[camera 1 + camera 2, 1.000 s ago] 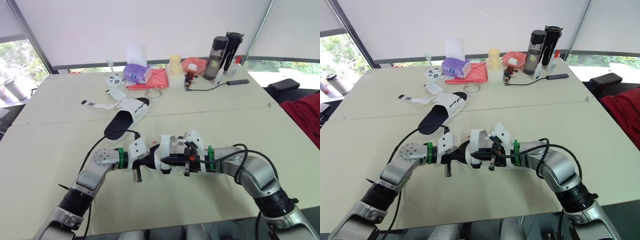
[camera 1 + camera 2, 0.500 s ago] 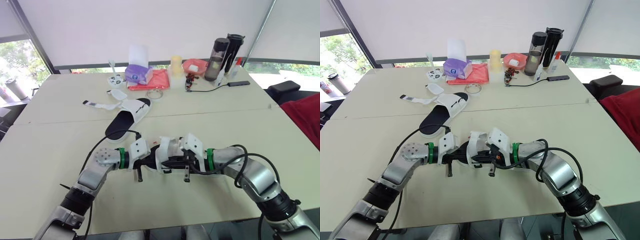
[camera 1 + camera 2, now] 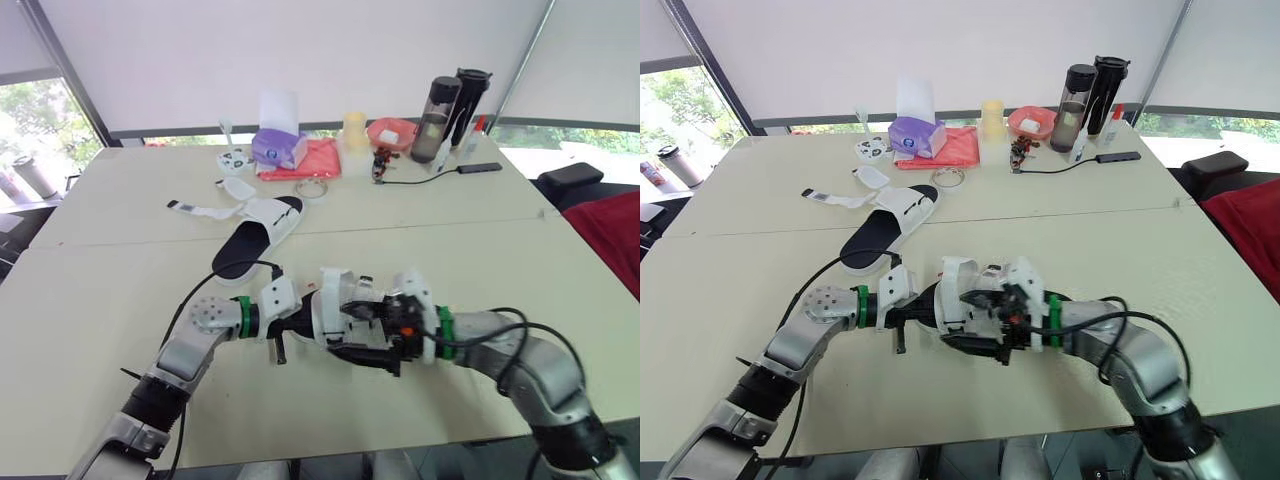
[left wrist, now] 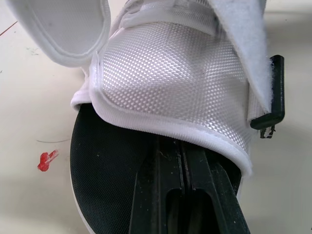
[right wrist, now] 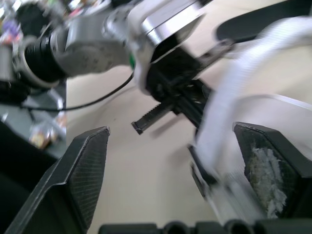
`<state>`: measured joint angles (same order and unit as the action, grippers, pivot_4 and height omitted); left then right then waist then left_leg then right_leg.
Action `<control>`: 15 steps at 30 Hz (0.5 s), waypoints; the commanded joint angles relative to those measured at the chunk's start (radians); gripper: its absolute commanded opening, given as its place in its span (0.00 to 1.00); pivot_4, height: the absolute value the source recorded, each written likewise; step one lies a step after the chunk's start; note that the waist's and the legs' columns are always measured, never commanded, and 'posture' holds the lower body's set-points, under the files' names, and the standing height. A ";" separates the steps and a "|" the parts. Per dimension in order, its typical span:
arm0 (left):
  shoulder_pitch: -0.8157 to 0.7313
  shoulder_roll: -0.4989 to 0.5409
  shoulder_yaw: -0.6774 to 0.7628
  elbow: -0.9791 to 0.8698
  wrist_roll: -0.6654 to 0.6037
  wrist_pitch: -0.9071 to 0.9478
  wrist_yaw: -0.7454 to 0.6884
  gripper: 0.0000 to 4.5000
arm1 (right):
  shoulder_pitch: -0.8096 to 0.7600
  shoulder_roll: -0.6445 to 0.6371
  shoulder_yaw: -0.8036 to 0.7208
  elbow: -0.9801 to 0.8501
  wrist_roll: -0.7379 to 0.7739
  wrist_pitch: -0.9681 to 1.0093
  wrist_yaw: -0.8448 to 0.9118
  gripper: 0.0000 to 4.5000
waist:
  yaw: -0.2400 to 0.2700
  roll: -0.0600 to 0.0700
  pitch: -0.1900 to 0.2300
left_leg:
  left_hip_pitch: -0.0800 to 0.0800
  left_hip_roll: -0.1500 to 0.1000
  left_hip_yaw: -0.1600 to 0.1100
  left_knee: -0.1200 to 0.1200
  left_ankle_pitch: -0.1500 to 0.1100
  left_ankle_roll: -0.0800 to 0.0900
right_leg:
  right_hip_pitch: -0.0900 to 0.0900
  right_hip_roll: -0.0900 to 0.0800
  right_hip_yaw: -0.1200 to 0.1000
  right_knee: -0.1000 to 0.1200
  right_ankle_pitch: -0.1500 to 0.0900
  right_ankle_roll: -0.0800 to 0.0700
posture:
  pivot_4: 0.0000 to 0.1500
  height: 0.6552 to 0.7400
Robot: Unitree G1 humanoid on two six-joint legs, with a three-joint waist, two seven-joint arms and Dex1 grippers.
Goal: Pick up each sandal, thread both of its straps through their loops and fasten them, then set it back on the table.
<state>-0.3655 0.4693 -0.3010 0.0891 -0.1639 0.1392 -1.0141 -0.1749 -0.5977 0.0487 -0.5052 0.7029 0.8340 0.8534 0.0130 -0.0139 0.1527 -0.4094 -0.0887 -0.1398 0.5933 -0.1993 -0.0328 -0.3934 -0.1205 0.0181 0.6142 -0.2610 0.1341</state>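
A white sandal with a black insole point(image 3: 333, 297) rests on the table in front of me. My left gripper point(image 4: 183, 152) is shut on top of its insole, under the white mesh upper point(image 4: 170, 83). A loose white strap point(image 5: 229, 92) runs between the wide-apart fingers point(image 5: 90, 165) of my right gripper point(image 3: 357, 332), which is open at the sandal's right side. The second sandal point(image 3: 250, 235) lies flat farther back and to the left, its straps point(image 3: 195, 210) spread open on the table.
Along the far edge stand a purple tissue box point(image 3: 275, 148), a red cloth point(image 3: 310, 160), a yellow cup point(image 3: 353, 128), a red bowl point(image 3: 392, 130) and two dark bottles point(image 3: 440, 105). A cable point(image 3: 430, 172) trails there. A red fabric item point(image 3: 610, 230) lies off the right edge.
My right gripper has opened wide, rolled over and drawn back a little to the right. The left gripper still holds the sandal in the same place.
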 commanded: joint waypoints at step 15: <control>0.010 0.018 -0.029 0.061 0.044 0.034 -0.028 0.00 | 0.162 0.006 0.027 -0.049 0.023 -0.015 -0.106 0.99 | -0.001 0.002 0.004 | -0.001 0.000 0.003 0.000 0.000 0.000 | -0.002 -0.005 -0.001 -0.002 -0.002 0.003 | 1.00 1.00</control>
<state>-0.3785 0.4714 -0.3005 0.0964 -0.1643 0.1406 -1.0409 0.0048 -0.6041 0.0761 -0.5559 0.7449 0.8599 0.7613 0.0122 -0.0122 0.1569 -0.4110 -0.0884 -0.1363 0.5931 -0.1997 -0.0328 -0.3953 -0.1253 0.0167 0.6121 -0.2631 0.1368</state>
